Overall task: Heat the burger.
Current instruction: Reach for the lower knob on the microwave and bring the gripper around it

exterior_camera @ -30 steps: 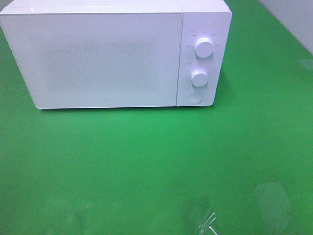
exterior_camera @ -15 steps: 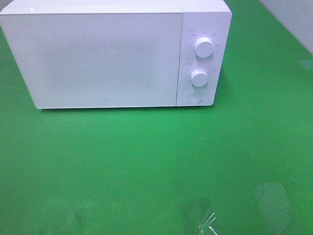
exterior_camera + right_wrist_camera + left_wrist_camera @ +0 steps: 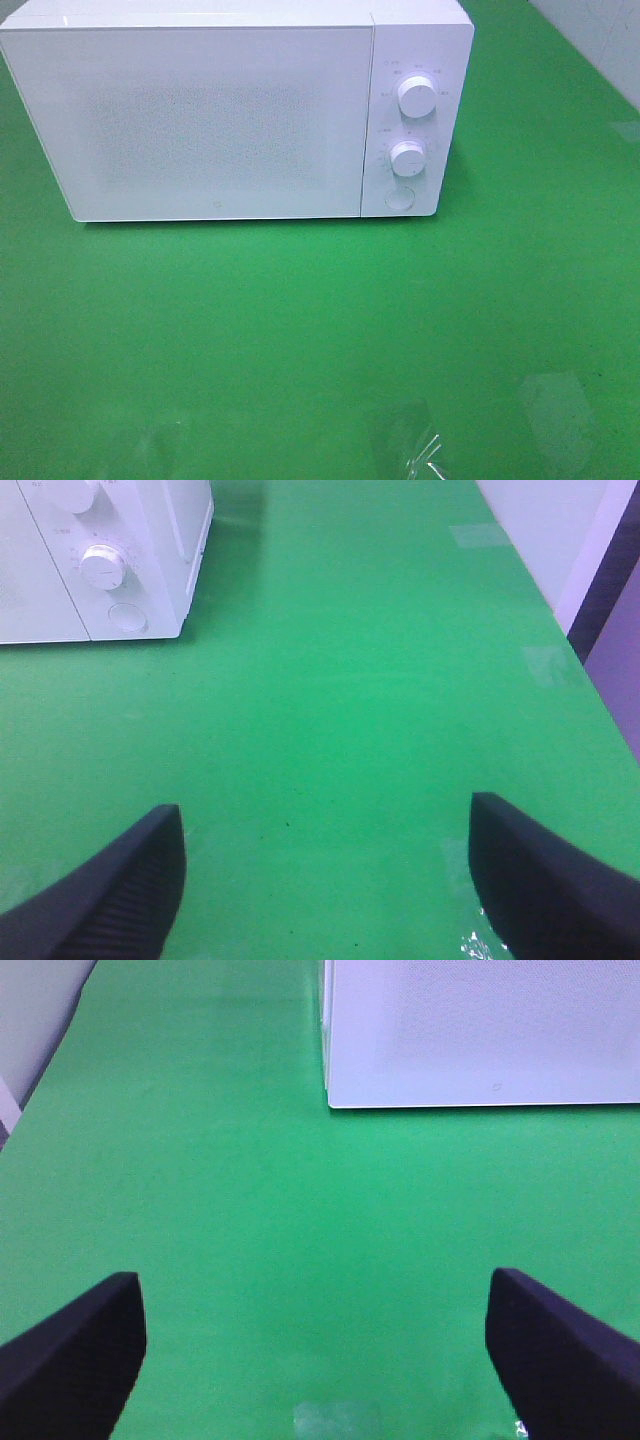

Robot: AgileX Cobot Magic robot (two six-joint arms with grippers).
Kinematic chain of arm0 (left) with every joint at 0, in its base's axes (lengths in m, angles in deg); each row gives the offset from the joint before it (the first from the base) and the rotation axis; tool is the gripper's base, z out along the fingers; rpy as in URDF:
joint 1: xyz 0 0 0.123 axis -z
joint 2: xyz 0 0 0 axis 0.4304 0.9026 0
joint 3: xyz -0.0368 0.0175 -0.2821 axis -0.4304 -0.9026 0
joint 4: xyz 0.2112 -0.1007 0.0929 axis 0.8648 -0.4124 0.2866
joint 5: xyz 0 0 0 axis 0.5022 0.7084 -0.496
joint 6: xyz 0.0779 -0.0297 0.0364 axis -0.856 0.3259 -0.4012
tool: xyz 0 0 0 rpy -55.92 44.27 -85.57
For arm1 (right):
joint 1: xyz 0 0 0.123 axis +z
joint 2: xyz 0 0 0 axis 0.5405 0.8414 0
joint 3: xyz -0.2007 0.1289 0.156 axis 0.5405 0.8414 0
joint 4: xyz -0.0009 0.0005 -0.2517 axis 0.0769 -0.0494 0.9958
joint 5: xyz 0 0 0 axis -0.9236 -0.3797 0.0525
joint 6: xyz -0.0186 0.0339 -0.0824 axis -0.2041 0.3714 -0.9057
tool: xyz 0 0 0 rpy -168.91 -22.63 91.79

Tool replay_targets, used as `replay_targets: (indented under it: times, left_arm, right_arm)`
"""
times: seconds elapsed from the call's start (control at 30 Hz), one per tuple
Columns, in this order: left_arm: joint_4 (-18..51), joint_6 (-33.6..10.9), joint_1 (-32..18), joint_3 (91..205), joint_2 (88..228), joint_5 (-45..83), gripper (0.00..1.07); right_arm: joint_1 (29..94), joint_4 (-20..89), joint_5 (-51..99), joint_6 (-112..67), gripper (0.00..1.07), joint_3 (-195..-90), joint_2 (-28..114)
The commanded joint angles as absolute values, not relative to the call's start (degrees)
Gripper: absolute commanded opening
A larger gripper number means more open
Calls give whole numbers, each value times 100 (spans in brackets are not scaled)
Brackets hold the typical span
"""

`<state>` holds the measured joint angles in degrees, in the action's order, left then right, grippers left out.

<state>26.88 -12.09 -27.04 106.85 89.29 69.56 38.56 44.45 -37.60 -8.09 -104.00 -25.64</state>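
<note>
The burger is out of view in every frame. A white microwave (image 3: 235, 110) stands at the back of the green table with its door shut; two round knobs (image 3: 416, 96) and a round button (image 3: 400, 198) sit on its right panel. Neither arm appears in the high view. My left gripper (image 3: 315, 1350) is open over bare green table, with the microwave's (image 3: 480, 1030) lower left corner ahead of it. Well short of the microwave's control panel (image 3: 105, 565), my right gripper (image 3: 325, 880) is open too, nothing between its fingers.
Clear tape patches (image 3: 410, 445) glint on the green table (image 3: 300, 320) near its front edge. A white wall (image 3: 600, 40) runs along the table's right side, and another pale wall (image 3: 35, 1010) borders the left edge.
</note>
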Motion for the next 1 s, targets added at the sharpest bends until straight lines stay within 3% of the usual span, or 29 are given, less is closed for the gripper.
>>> replay_targets:
  times: [0.03,0.67,1.0]
  left_arm:
    - [2545,-1347,-2727,10656,8803,6801,85]
    - [2545,-1330,-2727,10656,8803,6801,85]
    - [2545,-1330,-2727,10656,8803,6801,85]
  right_arm:
    - [3822,4450,-3697,-844,75,-10388,-2667]
    - [3822,4473,-3640,-844,75,-10434,-2638]
    - [3827,4473,-2064,-838,75,-10526,-1475]
